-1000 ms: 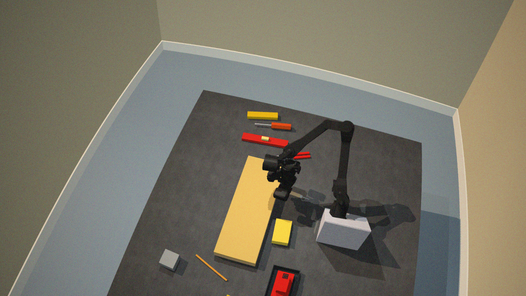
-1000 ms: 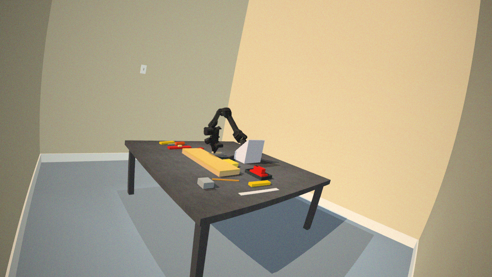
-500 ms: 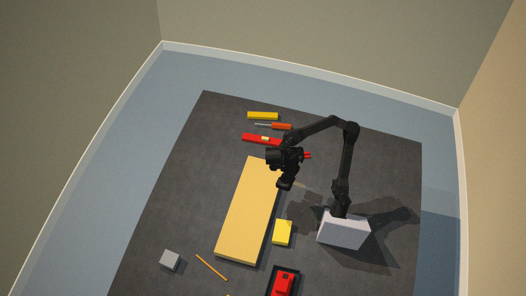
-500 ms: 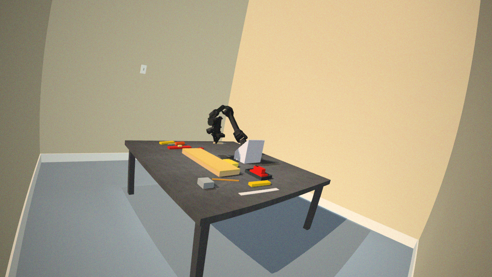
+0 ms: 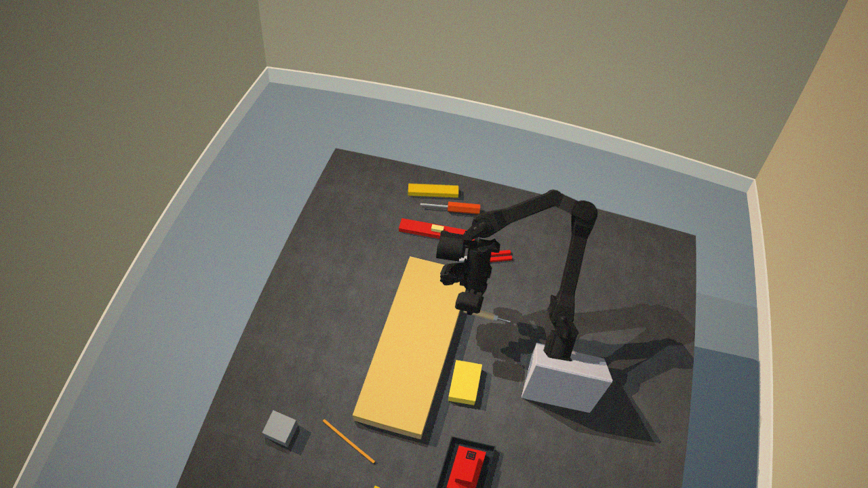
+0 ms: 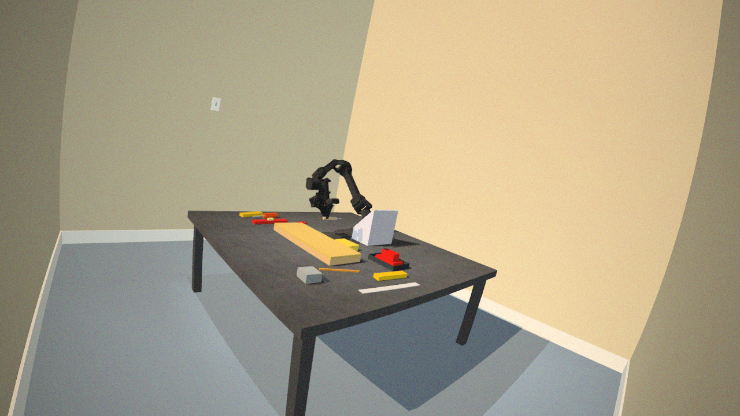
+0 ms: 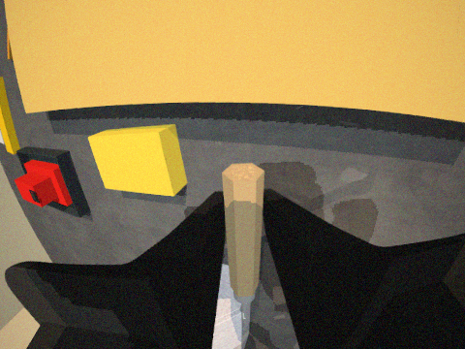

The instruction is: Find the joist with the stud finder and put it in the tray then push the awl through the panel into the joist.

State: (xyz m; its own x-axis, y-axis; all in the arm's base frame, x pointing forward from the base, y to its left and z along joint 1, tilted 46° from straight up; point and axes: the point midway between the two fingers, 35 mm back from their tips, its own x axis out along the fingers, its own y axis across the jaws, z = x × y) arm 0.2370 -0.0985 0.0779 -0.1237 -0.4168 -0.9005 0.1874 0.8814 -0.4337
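Pinching the awl (image 5: 487, 315) (image 6: 331, 218) (image 7: 243, 242) by its pale wooden handle, the pincer (image 5: 469, 310) (image 6: 325, 215) (image 7: 243, 200) is holding it slantwise rather than upright, its metal tip pointing to the arm-base side. Just beside the pincer, the tan floor panel (image 5: 402, 350) (image 6: 315, 242) (image 7: 242, 53) is lying flat on the bench (image 5: 291, 339) (image 6: 248, 258) (image 7: 145, 230). Near the pincer, a yellow block (image 5: 465, 382) (image 6: 347, 244) (image 7: 138, 160) is sitting along the panel's edge. Farther out past that block, the red stud finder (image 5: 464, 467) (image 6: 388, 257) (image 7: 44, 184) is resting in the black tray (image 5: 473, 442) (image 6: 398, 267) (image 7: 77, 189). Well apart from the pincer, beyond the panel's end, an orange stick (image 5: 348, 441) (image 6: 339, 270) and a grey block (image 5: 280, 428) (image 6: 309, 274) are lying.
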